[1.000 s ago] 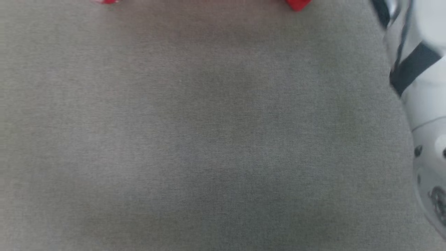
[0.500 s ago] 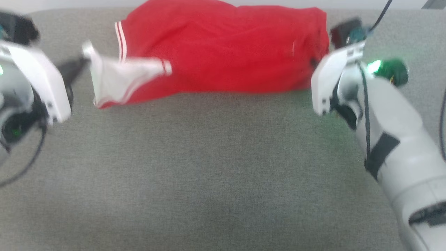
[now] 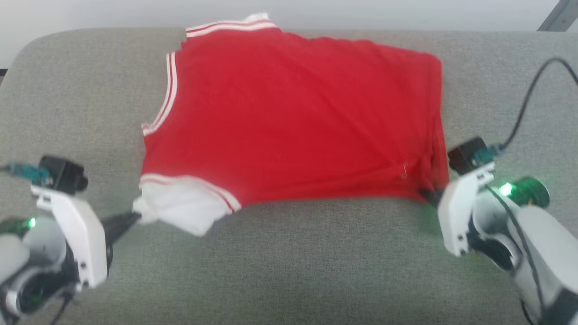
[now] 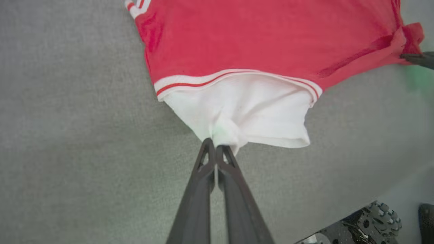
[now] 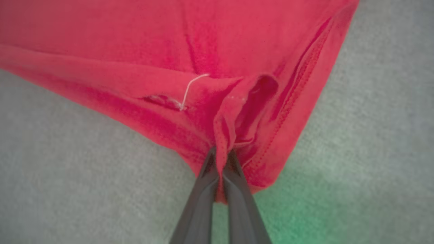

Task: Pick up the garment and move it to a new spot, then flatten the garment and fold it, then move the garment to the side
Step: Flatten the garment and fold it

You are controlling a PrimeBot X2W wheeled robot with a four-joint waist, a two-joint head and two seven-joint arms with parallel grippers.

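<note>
The grey cushion (image 3: 289, 271) carries the garment (image 3: 293, 122), spread out across its far half. Both arms reach in low from the near corners, the left claw (image 3: 134, 217) pinched tight on the white sleeve (image 3: 180, 212) and the right claw (image 3: 425, 194) clamped on the red hem corner (image 5: 237, 112).

Soft matt cloth garment (image 3: 293, 122), coarse grey woven upholstery (image 3: 289, 262)

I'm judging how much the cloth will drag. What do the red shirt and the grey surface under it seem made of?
The garment: soft matte knit, likely cotton jersey; it drapes, bunches into soft folds where pinched, and shows a stitched hem. The grey surface: matte woven upholstery, seemingly padded; fine weave grain, rounded corner.
</note>
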